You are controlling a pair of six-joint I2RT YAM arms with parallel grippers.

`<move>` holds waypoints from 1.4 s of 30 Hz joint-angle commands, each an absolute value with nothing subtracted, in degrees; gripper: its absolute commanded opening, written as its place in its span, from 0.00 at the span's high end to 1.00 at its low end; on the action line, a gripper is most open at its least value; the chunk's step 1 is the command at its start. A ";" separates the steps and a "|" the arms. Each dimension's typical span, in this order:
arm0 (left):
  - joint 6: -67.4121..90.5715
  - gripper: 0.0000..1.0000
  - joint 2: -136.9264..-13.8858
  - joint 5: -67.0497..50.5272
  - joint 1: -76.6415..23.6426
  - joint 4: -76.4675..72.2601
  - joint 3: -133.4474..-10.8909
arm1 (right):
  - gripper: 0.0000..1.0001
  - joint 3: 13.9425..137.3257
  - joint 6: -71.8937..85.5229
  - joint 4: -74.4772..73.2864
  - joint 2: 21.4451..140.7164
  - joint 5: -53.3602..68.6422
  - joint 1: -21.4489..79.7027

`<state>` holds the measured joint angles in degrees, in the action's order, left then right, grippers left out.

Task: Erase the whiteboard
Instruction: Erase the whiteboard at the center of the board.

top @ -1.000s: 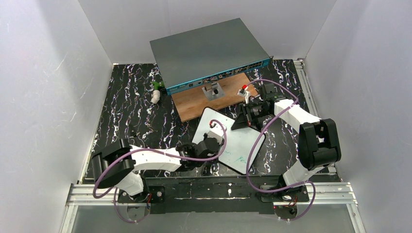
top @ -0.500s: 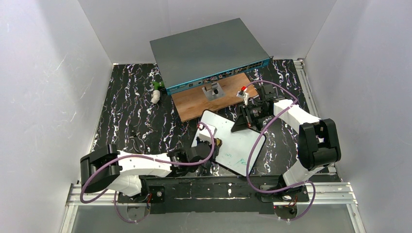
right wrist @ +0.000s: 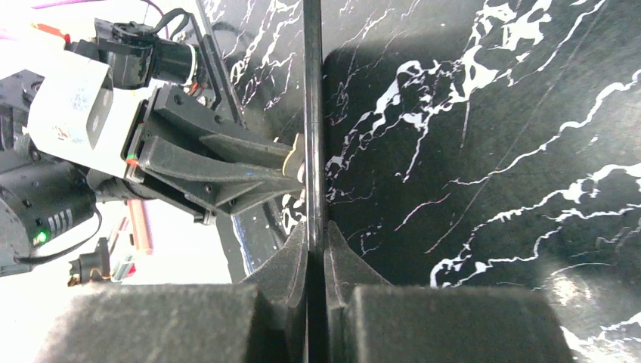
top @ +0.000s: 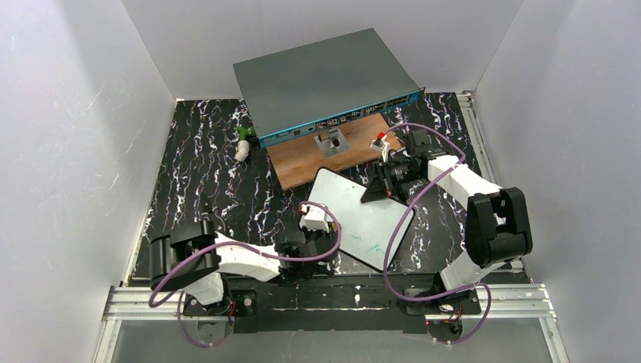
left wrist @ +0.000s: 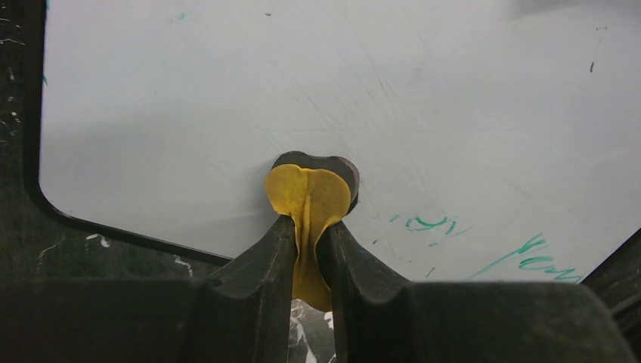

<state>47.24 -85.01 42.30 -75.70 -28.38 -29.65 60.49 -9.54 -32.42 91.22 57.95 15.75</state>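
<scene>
Roughly midway, by my judgement, the wiping is going on: the whiteboard (top: 363, 219) is lying askew near the middle of the dark marbled table (top: 204, 174), at about 5 o'clock from the brown wooden board (top: 302, 162). The right gripper (right wrist: 315, 234) is clamping the board's thin rim at roughly the middle of its 1 o'clock side, jaws pinched together on the edge and steadying it. The left gripper (left wrist: 310, 223), coming in from the board's 8 o'clock side, is squeezing a small yellow wiping pad (left wrist: 308, 193) between nearly closed jaws and pressing it against the white surface. Most of the face around the pad and toward 12 o'clock is looking clean apart from faint smudges and specks. Green writing (left wrist: 423, 223) is showing just beside the pad at its 4 o'clock, with more strokes farther out toward the near corner, so that patch is waiting to be rubbed off.
</scene>
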 commanded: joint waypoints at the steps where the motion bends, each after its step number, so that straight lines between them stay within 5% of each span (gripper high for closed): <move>1: 51.51 1.00 -90.59 44.30 -77.09 -32.39 -33.99 | 0.99 60.84 -6.57 -31.31 88.68 63.84 15.82; 26: 42.66 1.00 -99.40 34.45 -74.26 -35.91 -50.43 | 0.99 60.44 -5.49 -30.35 88.77 63.85 15.82; 42: 44.74 1.00 -91.93 35.37 -68.17 -26.87 -41.46 | 0.99 60.64 -6.00 -30.83 88.68 62.93 15.82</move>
<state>44.16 -94.87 32.12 -72.31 -30.26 -44.97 60.53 -7.66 -26.87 90.37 56.53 13.98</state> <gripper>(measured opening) 0.181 0.105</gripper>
